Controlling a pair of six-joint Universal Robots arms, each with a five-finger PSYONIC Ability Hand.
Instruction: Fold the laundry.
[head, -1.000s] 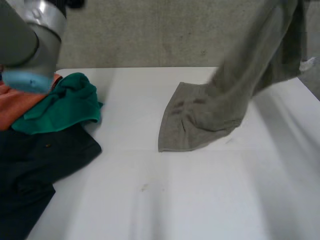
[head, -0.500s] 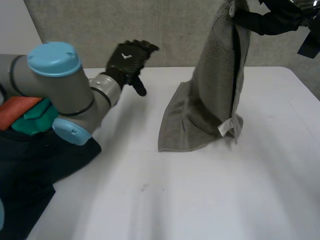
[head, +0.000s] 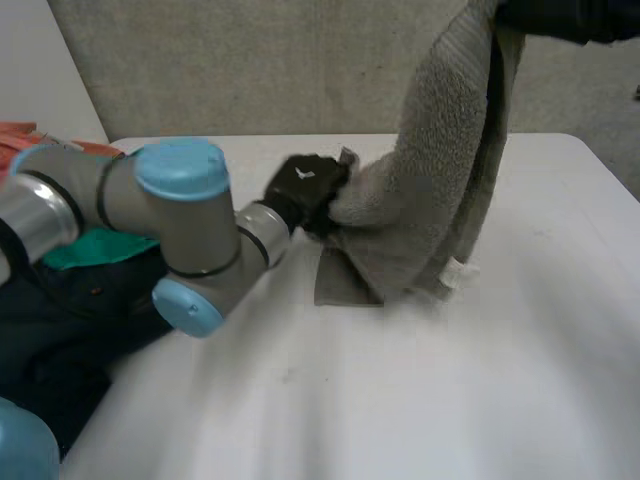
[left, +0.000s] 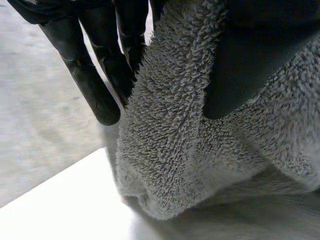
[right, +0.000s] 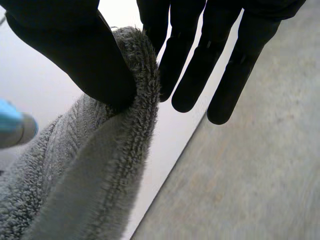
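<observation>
In the head view, the grey towel (head: 440, 180) hung from the right hand (head: 565, 15), which was raised above the table's far right part. The towel's lower end lay bunched on the white table (head: 400, 400), near the middle and toward the far edge. The left hand (head: 303, 190) was at the towel's lower edge, well above the tabletop, with cloth gathered against it. A green garment (head: 95, 250), a dark garment (head: 60, 340) and an orange one (head: 30, 135) were piled at the table's left edge, partly behind the left arm (head: 180, 230).

In the left wrist view, the left hand (left: 250, 55) pinched a thick fold of the towel (left: 175, 150) between thumb and fingers (left: 97, 85), over the table (left: 60, 205).

In the right wrist view, the right hand (right: 70, 45) pinched the towel's (right: 100, 170) hemmed edge between the thumb and the nearest finger, while the other fingers (right: 230, 65) were straight and free of it. The table (right: 45, 85) lay below.
</observation>
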